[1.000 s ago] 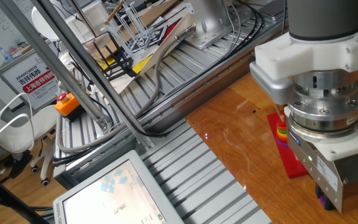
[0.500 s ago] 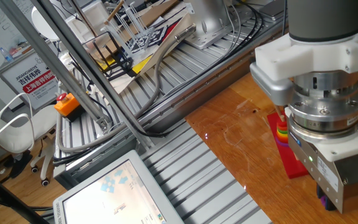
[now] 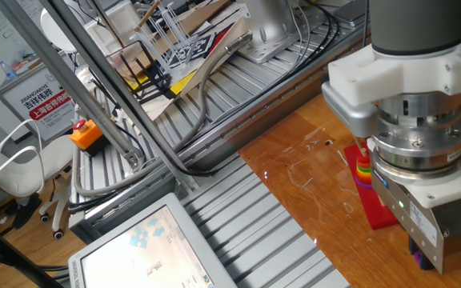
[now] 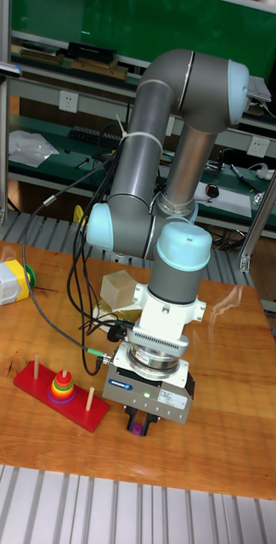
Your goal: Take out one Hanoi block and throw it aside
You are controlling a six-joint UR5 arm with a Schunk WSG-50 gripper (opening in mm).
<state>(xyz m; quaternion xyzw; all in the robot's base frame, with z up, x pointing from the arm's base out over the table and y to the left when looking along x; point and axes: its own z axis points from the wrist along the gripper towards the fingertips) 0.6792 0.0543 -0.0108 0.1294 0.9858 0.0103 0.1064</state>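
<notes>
1. Fixed view: the two-finger gripper (image 3: 419, 258) is seen from behind its grey wrist and white flange, low over the orange-brown wooden bench (image 3: 294, 168). A sliver of the small purple ring with a centre hole (image 3: 415, 258) is visible at the lower edge of the gripper body, off the red peg base (image 3: 372, 202). The stack of red, yellow and green rings (image 3: 363, 171) is seen on the base, partly hidden by the wrist. The jaws themselves are partly visible here.

2. Tall fixed view: the gripper (image 4: 138, 425) is pointed straight down, close to the bench (image 4: 222, 408). The purple ring (image 4: 137, 430) is seen right at the fingertips, directly beneath the gripper and just to the right of the end of the red peg base (image 4: 61, 396). The jaws appear closed on the ring, though the contact is small and dark, so this is noted as a judgement. Whether the ring rests on the bench or is held just clear of it cannot be told. The ring's long axis cannot be read.

3. Relation for the coming move: the ring lies between the jaws, not offset; a release or toss away from the base is judged to need only clear bench on the right.

4. A beige block (image 4: 118, 289) and a white and yellow box with a green button (image 4: 7, 280) stand well apart.
</notes>
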